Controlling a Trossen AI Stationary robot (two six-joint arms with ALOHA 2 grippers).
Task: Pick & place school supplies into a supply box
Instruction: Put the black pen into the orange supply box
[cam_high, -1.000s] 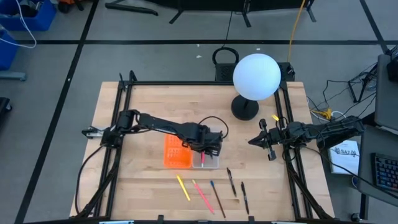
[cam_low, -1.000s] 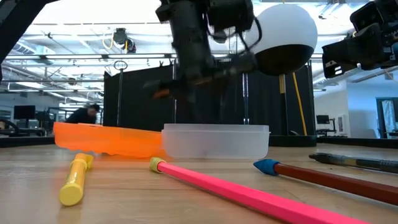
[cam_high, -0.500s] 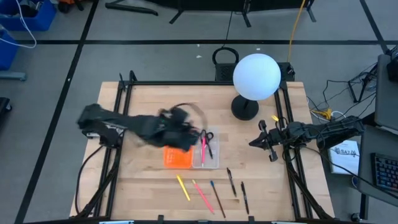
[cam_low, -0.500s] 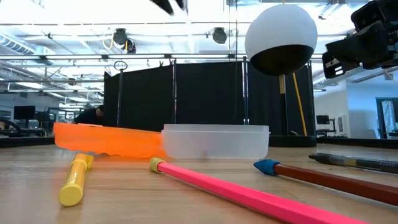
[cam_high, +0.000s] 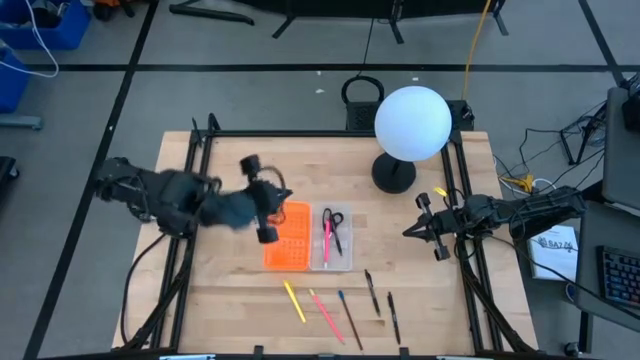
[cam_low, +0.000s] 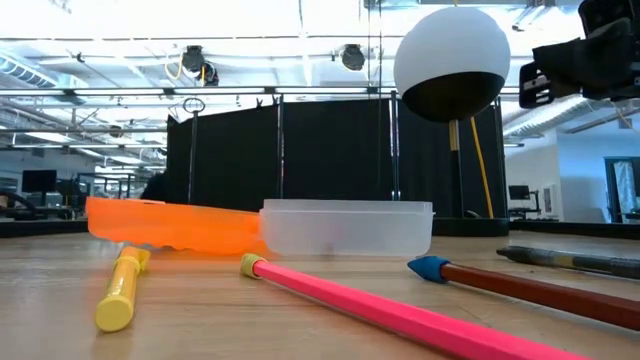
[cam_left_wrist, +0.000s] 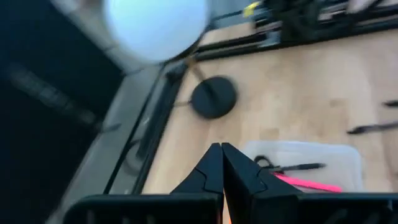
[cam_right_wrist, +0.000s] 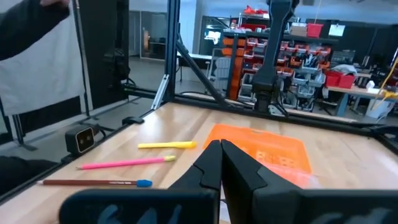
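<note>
- Wooden table (cam_high: 230, 290) sits inside a black frame, with a white globe lamp (cam_high: 411, 122) at its far edge.
- Supply box (cam_high: 308, 239) lies open mid-table, its orange half beside its clear tray.
- Scissors (cam_high: 335, 227) and a pink pen (cam_high: 326, 240) rest in the clear tray.
- Yellow pen (cam_high: 294, 301), pink pencil (cam_high: 326, 315), blue-tipped pencil (cam_high: 349, 318) and two dark pens (cam_high: 371, 292) lie on the table nearer the front edge, apart from the box.
- Left pincer (cam_high: 262, 200) hovers beside the orange half, fingers pressed together, holding nothing.
- Right pincer (cam_high: 428, 229) waits by the right rail, fingers closed and empty.
</note>
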